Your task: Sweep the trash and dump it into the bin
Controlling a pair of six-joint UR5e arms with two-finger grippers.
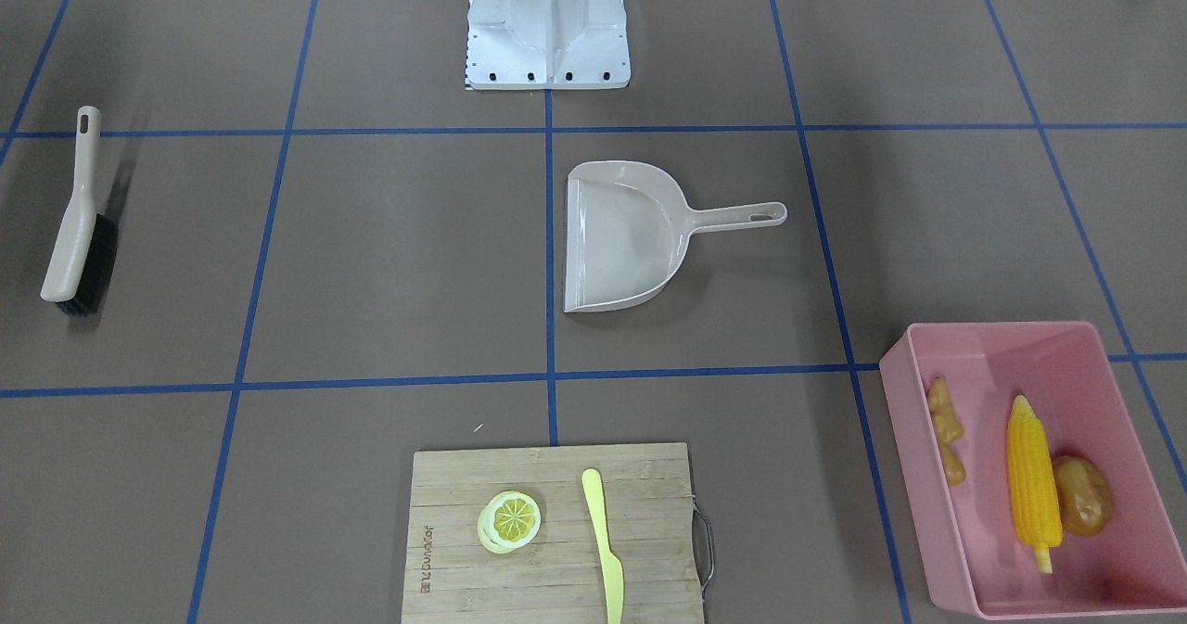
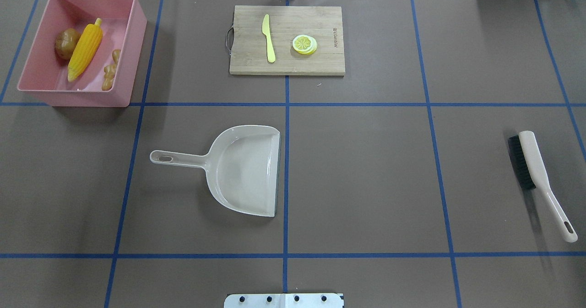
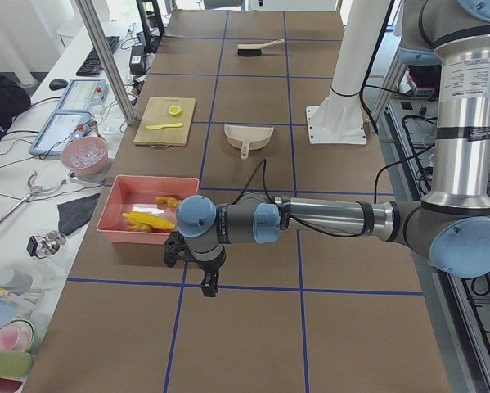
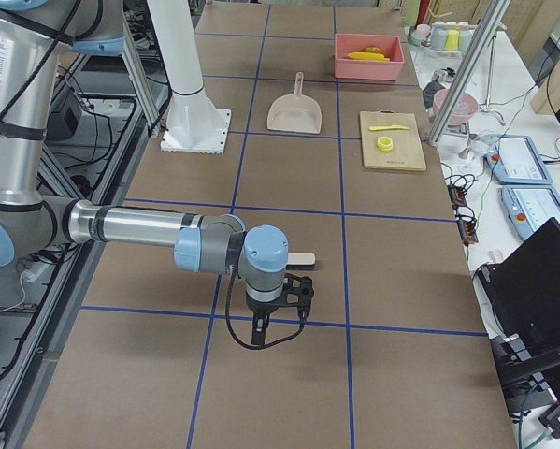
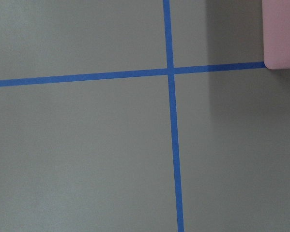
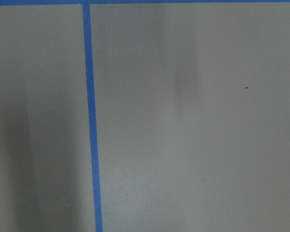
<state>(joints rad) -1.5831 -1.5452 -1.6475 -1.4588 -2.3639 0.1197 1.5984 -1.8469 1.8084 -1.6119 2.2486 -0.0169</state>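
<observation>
Pink bin holds all 3: corn, potato, ginger. Dustpan, brush lie apart. My left gripper, right gripper hang low, seemingly unloaded; finger gap, cannot tell. Sweep looks done: retreat wide of bin.

The table is covered in flat brown sheeting, divided into large rectangles by lines of blue tape. Five things rest directly on it. Seen from overhead, the pink bin stands at the far left corner, its near wall along a cross line of tape. A wooden cutting board lies at the far edge, centred on the middle line. A beige dustpan lies flat just left of that line, with its handle pointing left. A brush lies well apart at the right. A white base plate sits at the near edge.
</observation>
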